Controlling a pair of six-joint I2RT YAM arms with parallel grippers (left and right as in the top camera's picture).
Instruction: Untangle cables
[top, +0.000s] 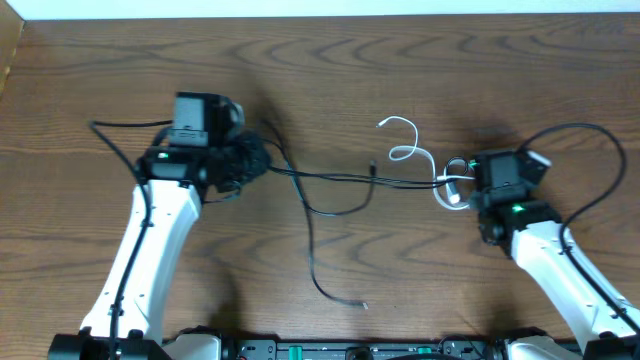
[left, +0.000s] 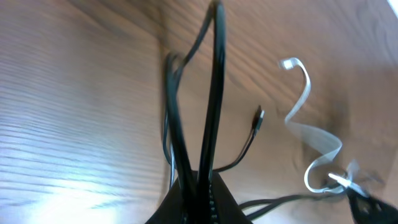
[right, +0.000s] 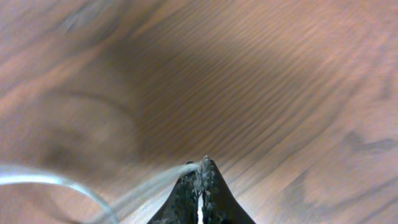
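Observation:
Thin black cables (top: 330, 178) run across the middle of the wooden table, one loop trailing to a plug end near the front (top: 364, 305). A short white cable (top: 405, 150) curls at right of centre. My left gripper (top: 255, 157) is shut on the black cables (left: 214, 93), which run up out of its jaws (left: 199, 186). The white cable (left: 311, 134) lies to the right in the left wrist view. My right gripper (top: 462, 185) is shut on the white cable (right: 168, 175), which leaves its jaws (right: 200, 171) to the left.
Thick black arm wires loop beside each arm, one at the left (top: 120, 130) and one at the right (top: 600, 160). The table's far edge (top: 320, 18) meets a white wall. A black plug end (left: 257, 118) lies loose on the wood.

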